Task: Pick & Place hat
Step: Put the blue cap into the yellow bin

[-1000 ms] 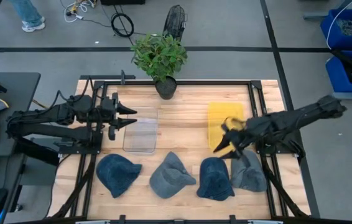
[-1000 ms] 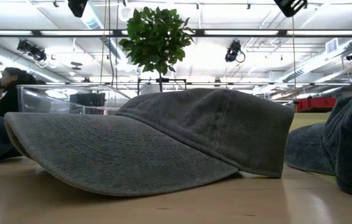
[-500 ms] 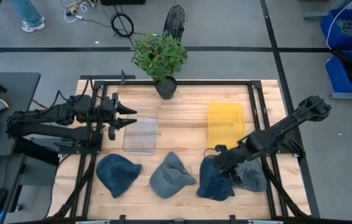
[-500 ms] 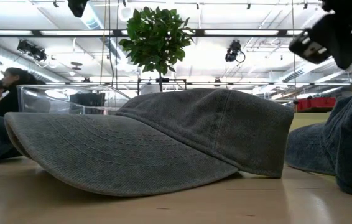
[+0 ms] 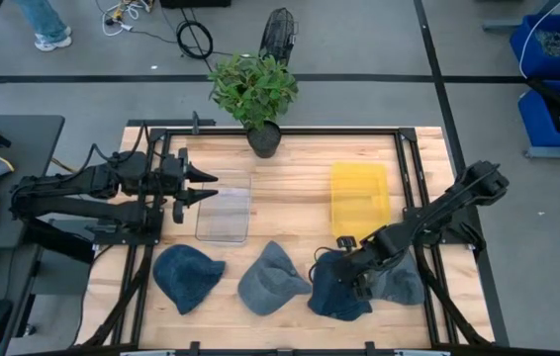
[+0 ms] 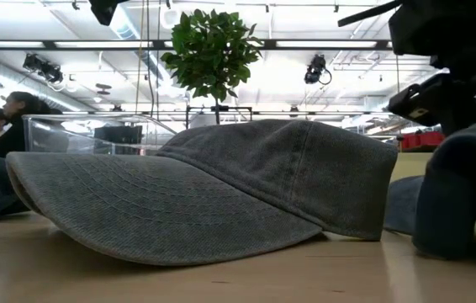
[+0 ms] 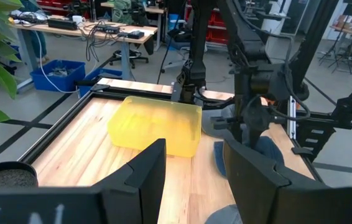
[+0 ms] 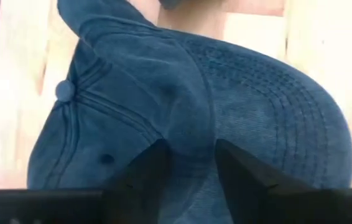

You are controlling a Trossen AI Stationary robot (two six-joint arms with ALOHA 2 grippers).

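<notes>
Several caps lie in a row along the table's near side: a blue one [image 5: 186, 278], a grey one [image 5: 273, 280] that fills the low view [image 6: 221, 185], a dark blue hat [image 5: 337, 289] and a grey cap [image 5: 402, 282]. My right gripper [image 5: 352, 275] is down on the dark blue hat [image 8: 182, 106], open, with a ridge of cloth between its fingers. My left gripper [image 5: 209, 188] hangs open by the clear bin [image 5: 225, 210], touching nothing. My right gripper comes at the dark blue hat's crown [image 8: 191, 143] slanting down from the table's right. Its open fingers [image 8: 238, 171] rest on the denim on either side of a ridge of cloth. The hat sits on the table, bunched up at its right side [image 6: 465, 194].
A yellow bin [image 5: 360, 198] sits on the far right part of the table, also in the left wrist view [image 7: 154, 124]. A potted plant [image 5: 253, 94] stands at the far edge. The grey cap lies right against the dark blue hat.
My right gripper has swung from the yellow bin's near edge toward the table's near edge and left, and dropped onto the dark blue hat. The hat has shifted slightly left and humped up in the low view.
</notes>
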